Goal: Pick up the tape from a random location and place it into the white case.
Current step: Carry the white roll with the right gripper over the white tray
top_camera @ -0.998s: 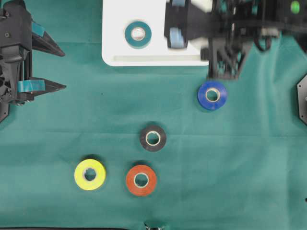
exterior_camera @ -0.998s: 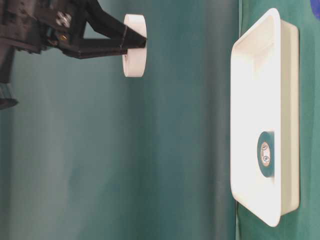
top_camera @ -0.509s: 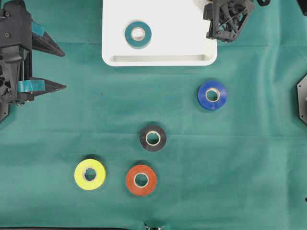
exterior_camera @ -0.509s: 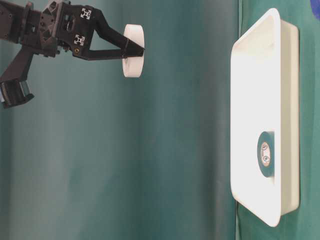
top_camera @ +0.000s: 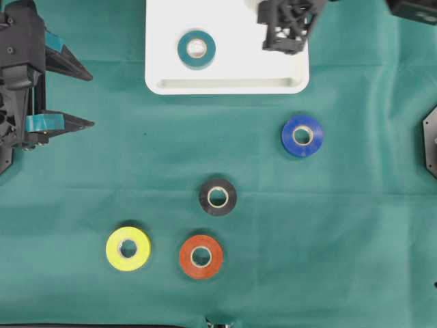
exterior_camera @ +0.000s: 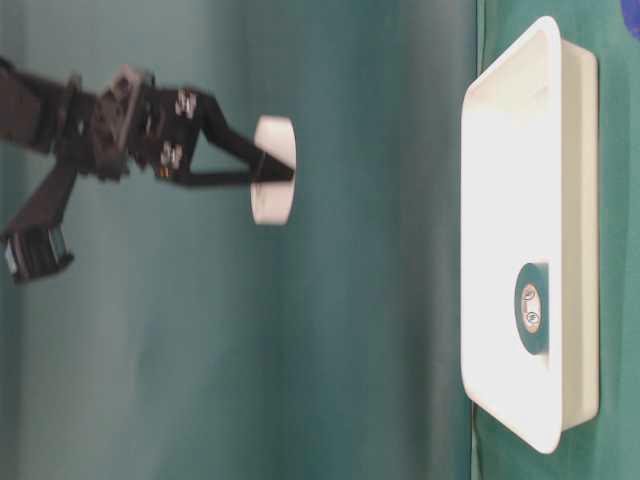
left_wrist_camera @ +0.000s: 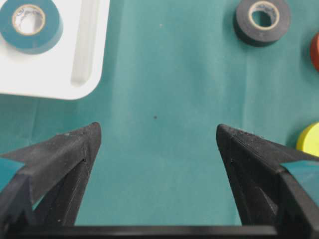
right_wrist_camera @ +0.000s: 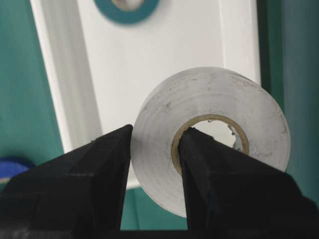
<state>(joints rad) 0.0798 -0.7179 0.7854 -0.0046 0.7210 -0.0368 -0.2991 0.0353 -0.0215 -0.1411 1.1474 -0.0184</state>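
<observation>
Now the right end effector point(right_wrist_camera: 154, 164) is clamped on the white tape roll point(right_wrist_camera: 214, 139), one finger through the core and the other against the outer wall, so the roll hangs from one side of its ring. Over the last second it has swung in from beyond the right edge of the white case point(top_camera: 225, 85) to a spot above the case's right-hand part, as the overhead view shows; from table level, the roll point(exterior_camera: 273, 183) hangs well above the case point(exterior_camera: 575, 240), not yet lowered. That puts the carry nearly over its target, and I judge a descent and release are what remain. A teal roll point(top_camera: 196, 48) already lies inside the case. On the green counter point(top_camera: 355, 239), blue point(top_camera: 302, 135), black point(top_camera: 218, 197), red point(top_camera: 201, 257) and yellow point(top_camera: 128, 248) rolls lie apart. The left end effector point(left_wrist_camera: 157, 149) rests spread wide and empty, unmoved.
</observation>
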